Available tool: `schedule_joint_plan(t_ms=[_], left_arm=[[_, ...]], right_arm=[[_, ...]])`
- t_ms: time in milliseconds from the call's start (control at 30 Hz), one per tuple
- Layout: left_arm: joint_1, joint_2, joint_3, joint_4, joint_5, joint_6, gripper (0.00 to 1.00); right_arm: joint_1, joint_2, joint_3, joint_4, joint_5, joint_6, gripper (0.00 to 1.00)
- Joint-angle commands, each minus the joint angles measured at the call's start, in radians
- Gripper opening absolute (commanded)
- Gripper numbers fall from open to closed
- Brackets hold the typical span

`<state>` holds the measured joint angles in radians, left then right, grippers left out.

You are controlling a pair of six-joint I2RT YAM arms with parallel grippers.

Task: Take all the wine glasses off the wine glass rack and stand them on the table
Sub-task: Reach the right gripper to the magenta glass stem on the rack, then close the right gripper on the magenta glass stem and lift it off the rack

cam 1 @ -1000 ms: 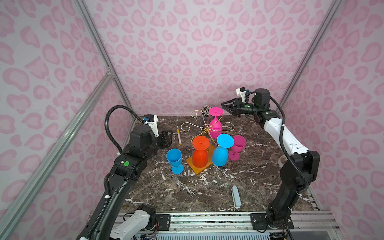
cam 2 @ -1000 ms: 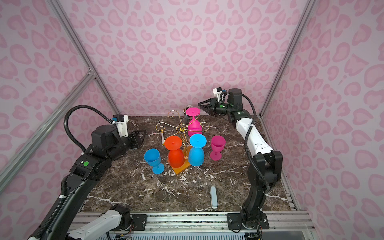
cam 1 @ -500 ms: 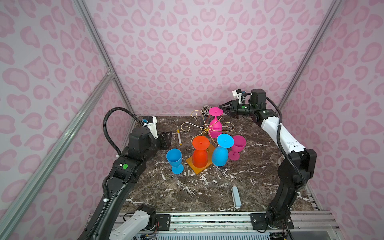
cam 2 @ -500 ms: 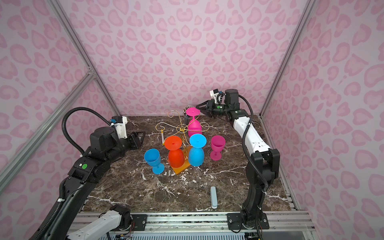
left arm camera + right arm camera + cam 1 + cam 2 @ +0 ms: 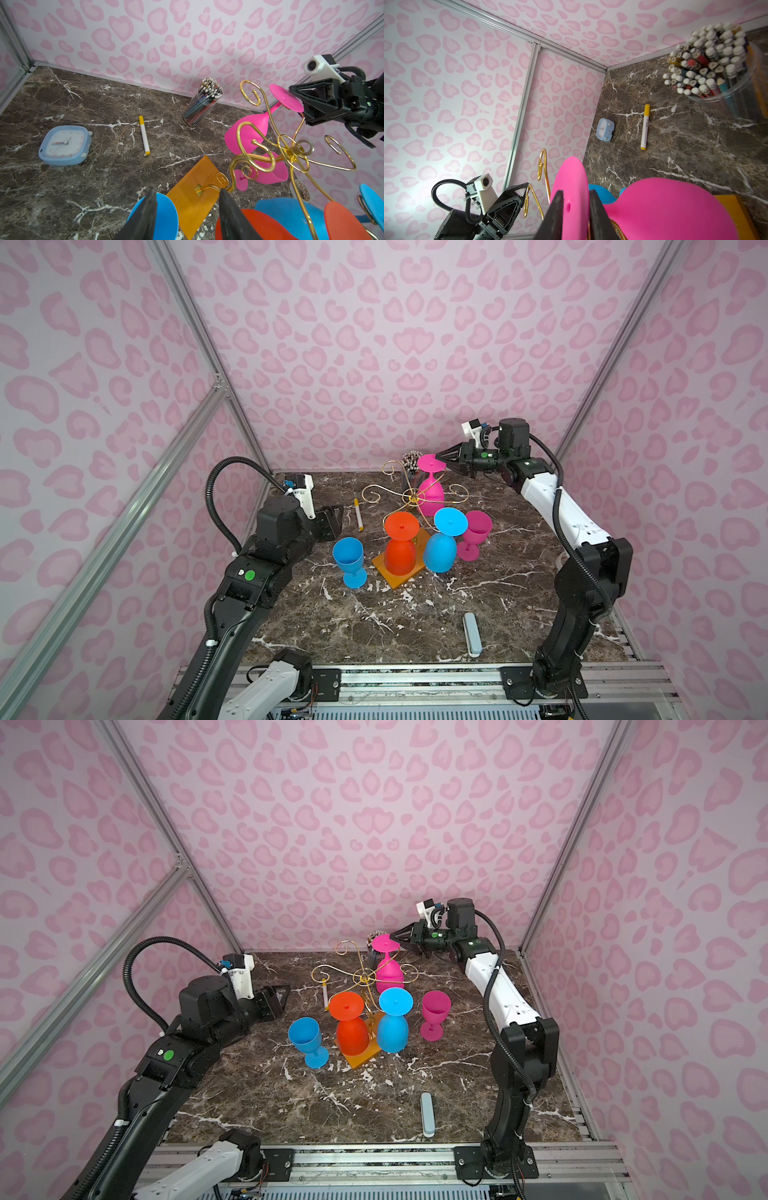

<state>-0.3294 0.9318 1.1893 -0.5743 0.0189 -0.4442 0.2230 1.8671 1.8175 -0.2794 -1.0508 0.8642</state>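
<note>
Grasp step: wine glass (image 5: pixel 431 491) foot is straddled by right gripper (image 5: pixel 575 192), whether clamped cannot be told; sliding off wine glass rack (image 5: pixel 395 580) is required.

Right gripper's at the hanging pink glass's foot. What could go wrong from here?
1. The right gripper straddles only the thin foot of the pink wine glass; the bowl could swing or slip free.
2. Its stem hangs in a scroll arm of the wine glass rack; an off-line pull may drag the rack and shake the hanging orange glass and blue glass.
3. The pencil cup stands close behind; a swing could hit it.
</note>
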Motion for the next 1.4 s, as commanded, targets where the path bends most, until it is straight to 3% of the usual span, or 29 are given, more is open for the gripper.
schedule_joint_plan(t_ms=[0, 667, 1367], left_arm=[[0.000, -0.011, -0.005, 0.022, -0.007, -0.004, 0.50], [0.001, -0.026, -0.009, 0.018, -0.009, -0.008, 0.51], [0.001, -0.033, -0.008, 0.012, -0.004, -0.008, 0.51]], right_arm=[[0.005, 0.012, 0.011, 0.007, -0.008, -0.014, 0.21], [0.009, 0.003, 0.009, 0.010, -0.003, -0.001, 0.00], [-0.013, -0.052, -0.045, 0.103, -0.008, 0.093, 0.00]])
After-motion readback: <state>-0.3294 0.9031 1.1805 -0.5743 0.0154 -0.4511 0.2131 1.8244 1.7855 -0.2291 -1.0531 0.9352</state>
